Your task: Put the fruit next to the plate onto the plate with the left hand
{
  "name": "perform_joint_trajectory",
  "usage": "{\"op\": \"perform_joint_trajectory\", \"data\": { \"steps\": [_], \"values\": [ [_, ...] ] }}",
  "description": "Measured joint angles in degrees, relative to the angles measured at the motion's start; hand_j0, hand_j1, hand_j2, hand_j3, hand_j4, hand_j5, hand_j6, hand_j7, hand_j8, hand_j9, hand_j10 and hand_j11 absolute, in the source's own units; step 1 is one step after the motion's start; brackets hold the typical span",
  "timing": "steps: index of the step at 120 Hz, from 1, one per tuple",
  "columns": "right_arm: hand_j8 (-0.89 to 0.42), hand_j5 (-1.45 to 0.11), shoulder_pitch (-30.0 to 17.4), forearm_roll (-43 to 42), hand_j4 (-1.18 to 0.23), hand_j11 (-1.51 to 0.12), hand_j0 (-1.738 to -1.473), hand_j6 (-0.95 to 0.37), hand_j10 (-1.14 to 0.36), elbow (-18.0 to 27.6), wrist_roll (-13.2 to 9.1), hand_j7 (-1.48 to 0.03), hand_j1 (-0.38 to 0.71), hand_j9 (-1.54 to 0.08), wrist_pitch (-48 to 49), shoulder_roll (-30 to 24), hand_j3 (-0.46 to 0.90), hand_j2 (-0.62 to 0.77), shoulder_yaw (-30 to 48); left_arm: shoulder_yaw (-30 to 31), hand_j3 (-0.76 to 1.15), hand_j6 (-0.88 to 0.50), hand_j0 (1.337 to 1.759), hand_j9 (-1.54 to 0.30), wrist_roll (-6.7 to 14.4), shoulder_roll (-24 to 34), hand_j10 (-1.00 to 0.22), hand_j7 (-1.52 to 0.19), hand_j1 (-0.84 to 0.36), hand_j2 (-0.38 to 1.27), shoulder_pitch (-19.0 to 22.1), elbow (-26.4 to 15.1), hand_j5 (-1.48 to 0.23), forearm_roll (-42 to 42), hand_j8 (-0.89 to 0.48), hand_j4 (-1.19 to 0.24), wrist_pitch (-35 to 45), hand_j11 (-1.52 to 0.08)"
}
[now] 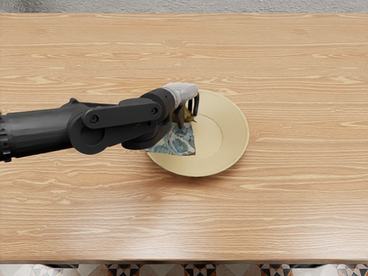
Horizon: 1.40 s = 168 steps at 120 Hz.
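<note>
I read placing step: left hand (pixel 184 101) over plate (pixel 231 138) left side, fingers closed on yellow-green fruit (pixel 188 119). Next: I lower, release, 1 clean withdrawal.

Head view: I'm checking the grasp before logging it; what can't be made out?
Fruit: only an olive sliver shows; the robot hand covers the rest, grasp unclear.
Plate: left rim hidden under the forearm.
Right arm: outside the head view.
</note>
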Motion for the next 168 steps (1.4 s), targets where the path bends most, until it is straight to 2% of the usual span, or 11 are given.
{"op": "perform_joint_trajectory", "data": {
  "steps": [8,19,35,65,71,83,96,106,138,155,168],
  "values": [
    [0.0,0.0,0.0,0.0,0.0,0.0,-1.658,0.0,0.0,0.0,0.0,0.0,-0.35,0.0,0.0,0.0,0.0,0.0,0.0,0.0,0.0,-0.5,1.646,-1.04,-0.01,-0.13,-0.37,-1.03,-0.28,0.3,0.0,-0.01,-1.06,0.06,-0.36,-0.75,0.04,-1.04],
    [0.0,0.0,0.0,0.0,0.0,0.0,-1.658,0.0,0.0,0.0,-0.01,0.0,-0.35,0.0,0.0,0.0,0.0,0.0,0.0,-0.04,0.0,-0.45,1.65,-0.84,-0.04,-0.1,-0.37,-0.83,-0.21,0.22,0.0,-0.01,-0.85,0.13,-0.37,-0.61,0.13,-0.84],
    [0.0,0.0,0.0,0.0,0.0,0.0,-1.658,0.0,0.0,0.0,0.0,0.0,-0.35,0.0,0.0,0.0,0.0,0.0,0.0,-0.1,0.0,-0.34,1.654,-0.57,-0.05,-0.09,-0.29,-0.56,-0.06,0.14,0.0,0.02,-0.58,0.16,-0.29,-0.42,0.18,-0.57],
    [0.0,0.0,0.0,0.0,0.0,0.0,-1.658,0.0,0.0,0.06,0.0,0.0,-0.35,0.0,0.0,0.0,0.0,0.0,0.0,-0.98,0.0,-0.17,1.657,-0.26,-0.06,1.09,-0.16,-0.26,0.15,0.06,-0.78,-0.29,-0.26,-0.3,-0.16,-0.19,0.04,-0.26],
    [0.0,0.0,0.0,-0.01,0.0,0.0,-1.658,0.0,0.0,0.07,0.0,0.0,-0.35,0.0,0.0,0.0,0.0,0.0,0.0,-3.2,0.0,-0.14,1.657,-0.21,-0.06,4.25,-0.13,-0.21,0.19,0.05,-0.4,-1.85,-0.21,-0.83,-0.13,-0.16,-0.01,-0.21],
    [0.0,0.0,0.0,-0.02,0.0,0.0,-1.658,0.0,0.0,0.08,0.0,0.0,-0.35,0.0,0.0,0.0,0.0,0.0,0.0,-9.89,0.0,-0.09,1.657,-0.13,-0.06,11.69,-0.08,-0.13,0.24,0.03,-0.08,-8.46,-0.13,-3.74,-0.08,-0.1,-0.24,-0.13],
    [0.0,0.0,0.0,-0.01,0.0,0.0,-1.658,0.0,0.0,0.09,0.0,0.0,-0.35,0.0,0.0,0.0,0.0,0.0,0.0,-14.08,0.0,-0.06,1.658,-0.09,-0.06,18.01,-0.06,-0.09,0.28,0.02,-0.61,-13.74,-0.09,-13.72,-0.06,-0.07,-1.85,-0.09],
    [0.0,0.0,0.0,-0.01,0.0,0.0,-1.658,0.0,0.0,0.09,0.0,0.0,-0.35,0.0,0.0,0.0,0.0,0.0,0.0,-17.46,0.0,-0.05,1.658,-0.06,-0.06,22.31,-0.04,-0.06,0.3,0.02,0.21,-16.03,-0.06,-21.89,-0.04,-0.05,-6.84,-0.06],
    [0.0,0.0,0.0,-0.03,0.0,0.0,-1.658,0.0,0.0,0.09,0.0,0.0,-0.35,0.0,0.0,0.0,0.0,0.0,0.0,-24.84,0.0,-0.02,1.658,-0.03,-0.06,39.01,-0.02,-0.03,0.32,0.01,4.77,-18.59,-0.03,-47.0,-0.02,-0.02,-32.5,-0.03],
    [0.0,0.0,0.0,-0.04,0.0,0.0,-1.658,0.0,0.0,0.09,0.0,0.0,-0.35,0.0,0.0,0.0,0.0,0.0,-0.06,-25.58,0.0,-0.02,1.658,-0.02,-0.06,47.61,-0.02,-0.02,0.33,0.0,5.88,-19.18,-0.02,-55.54,-0.02,-0.02,-37.43,-0.02],
    [0.0,0.0,0.0,-0.04,0.0,0.0,-1.658,0.0,0.0,0.09,0.0,0.0,-0.35,0.0,0.0,0.0,0.0,0.0,-0.08,-25.76,0.0,-0.02,1.658,-0.02,-0.06,50.34,-0.02,-0.02,0.33,0.0,6.19,-19.46,-0.02,-58.44,-0.02,-0.02,-38.54,-0.02]
  ]
}}
